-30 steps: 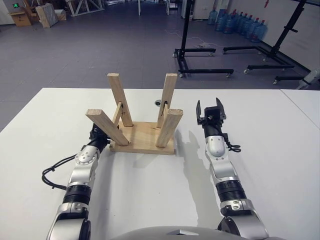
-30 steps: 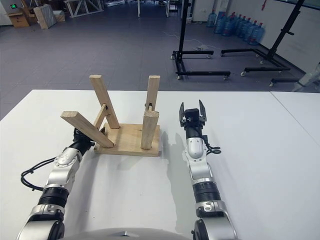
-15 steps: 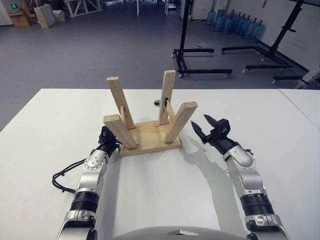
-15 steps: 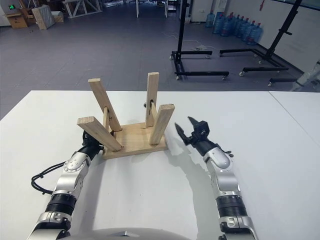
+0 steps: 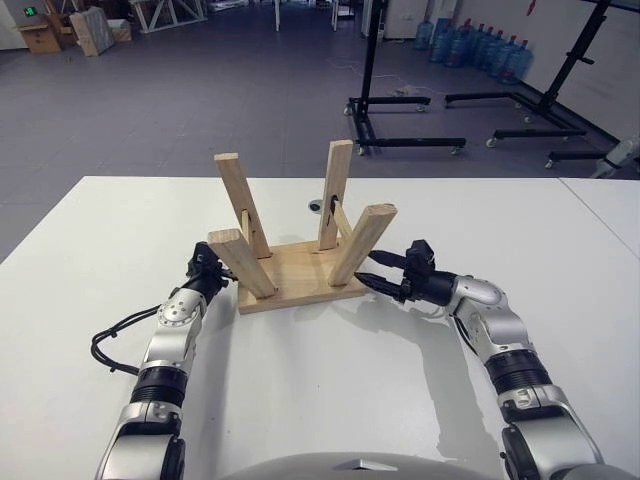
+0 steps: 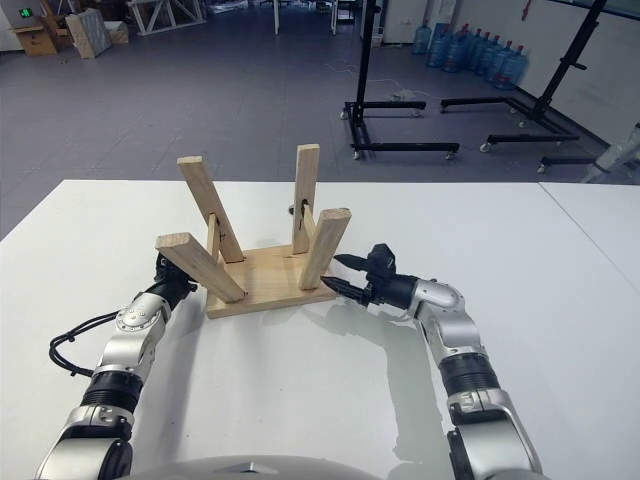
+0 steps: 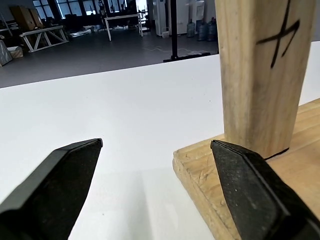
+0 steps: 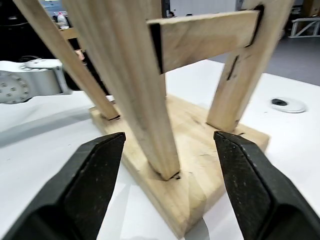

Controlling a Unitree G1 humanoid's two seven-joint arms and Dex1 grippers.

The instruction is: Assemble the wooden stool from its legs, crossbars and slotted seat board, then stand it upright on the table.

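Toward the far edge of the table (image 5: 300,400), about midway between its left and right edges, the stool (image 5: 300,250) rests upside down. Seat board (image 5: 300,280) lies flat on the tabletop; four legs point up and splay outward. Near-left leg (image 5: 240,262) leans toward the table's left edge, near-right leg (image 5: 362,243) toward the right edge. Far-left leg (image 5: 240,200) and far-right leg (image 5: 336,190) stand taller in view. A crossbar (image 8: 205,35) links the near-right leg to the far-right leg, seated in slots.

Left gripper (image 7: 156,144) sits low at the board's near-left corner, jaws wide apart and holding nothing. One finger is over the bare table, the other over the board's left edge, in front of the far-left leg. Contact with the wood cannot be told.

Right gripper (image 5: 368,274) is at the board's near-right corner, also spread wide and holding nothing. Its fingers (image 8: 95,175) flank the foot of the near-right leg, clear of it on both sides.

A small round fitting (image 5: 316,206) lies in the table beyond the stool. A black cable (image 5: 110,345) loops on the table by the left arm.
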